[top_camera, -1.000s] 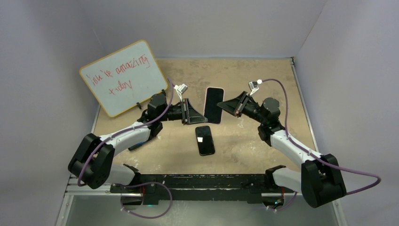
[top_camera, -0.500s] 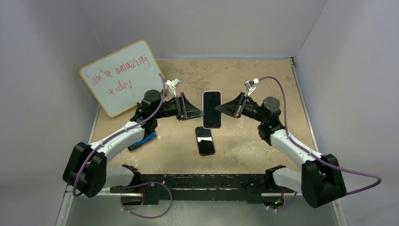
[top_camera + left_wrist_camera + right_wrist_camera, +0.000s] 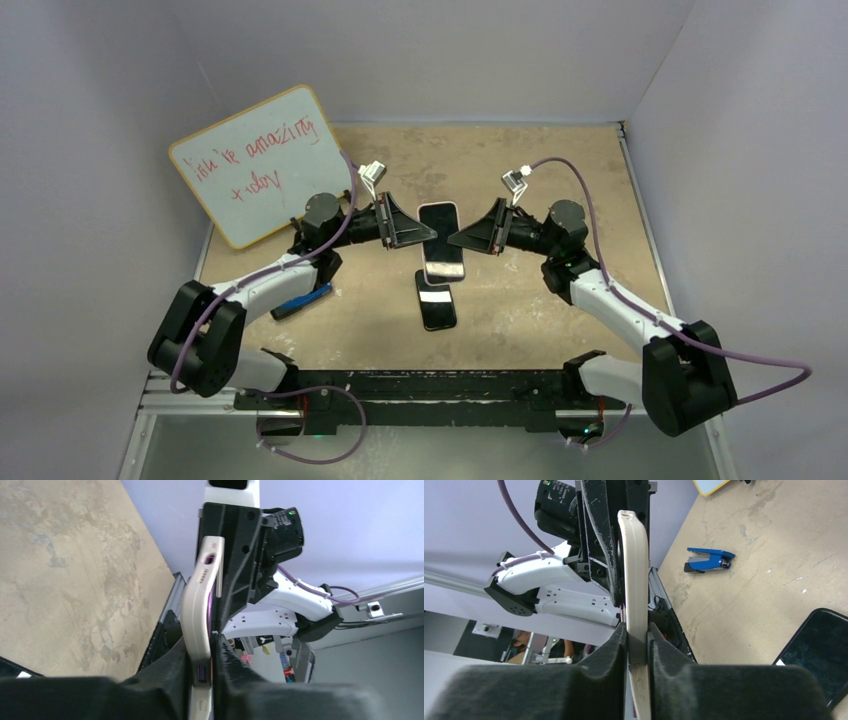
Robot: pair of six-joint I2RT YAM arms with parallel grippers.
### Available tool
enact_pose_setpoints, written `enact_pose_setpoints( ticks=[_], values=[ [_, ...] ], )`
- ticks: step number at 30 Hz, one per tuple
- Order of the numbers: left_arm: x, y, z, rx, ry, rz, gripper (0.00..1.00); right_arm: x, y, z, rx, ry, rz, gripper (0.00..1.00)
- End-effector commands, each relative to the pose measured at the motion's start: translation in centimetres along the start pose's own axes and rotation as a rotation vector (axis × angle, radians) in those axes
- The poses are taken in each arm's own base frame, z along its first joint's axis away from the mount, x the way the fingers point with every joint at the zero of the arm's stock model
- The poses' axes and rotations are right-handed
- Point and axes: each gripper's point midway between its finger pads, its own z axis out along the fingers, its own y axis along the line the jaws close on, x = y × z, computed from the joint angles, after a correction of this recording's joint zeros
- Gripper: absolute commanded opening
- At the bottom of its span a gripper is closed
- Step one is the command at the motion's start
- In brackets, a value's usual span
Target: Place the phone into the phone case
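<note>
Phone case (image 3: 441,240) aloft (phone (image 3: 436,308) below)

Case (image 3: 441,240) centred, clamped between left gripper (image 3: 428,235) and right gripper (image 3: 453,240). Phone (image 3: 436,305) on the table (image 3: 520,170) just in front of the case. Stapler (image 3: 300,301) left of the phone; whiteboard (image 3: 262,160) at rear left.

Robot lab: walled test table (image 3: 560,160), whiteboard (image 3: 262,165)

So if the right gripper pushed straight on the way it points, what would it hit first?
The right gripper clamps the pale cream phone case; past that, probably the left gripper on the opposite edge, though depth is unclear.
</note>
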Motion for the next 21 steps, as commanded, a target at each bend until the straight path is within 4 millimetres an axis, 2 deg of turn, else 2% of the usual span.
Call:
enact_pose_setpoints(
  ticks=[1, 4, 6, 9, 13, 16, 19, 21],
  values=[
    [-1.1, -1.5, 0.0, 0.068, -0.047, 0.027, 0.00, -0.7, 2.8, 0.1, -0.053, 0.007, -0.106, 0.42],
    [-1.7, -2.0, 0.0, 0.080, -0.081, 0.037, 0.00, 0.1, 1.9, -0.3, -0.023, 0.011, -0.072, 0.62],
    [-2.2, -2.6, 0.0, 0.098, -0.105, 0.049, 0.00, 0.7, 1.2, -0.7, 0.006, 0.012, -0.046, 0.69],
    [-3.1, -3.2, 0.1, 0.112, -0.139, 0.066, 0.00, 1.8, -0.3, -1.2, 0.060, 0.013, -0.003, 0.73],
    [-3.9, -3.5, 0.1, 0.120, -0.180, 0.100, 0.00, 2.8, -1.3, -1.5, 0.097, 0.028, 0.056, 0.72],
    [-4.2, -3.2, 0.3, 0.113, -0.189, 0.115, 0.00, 2.8, -1.1, -1.5, 0.092, 0.023, 0.082, 0.59],
    [-4.3, -2.4, 0.3, 0.087, -0.194, 0.137, 0.00, 2.0, -0.6, -1.4, 0.093, -0.010, 0.104, 0.32],
    [-4.5, -1.2, 0.2, 0.014, -0.204, 0.177, 0.00, 1.7, -0.6, -1.2, 0.101, -0.018, 0.133, 0.11]
  ],
)
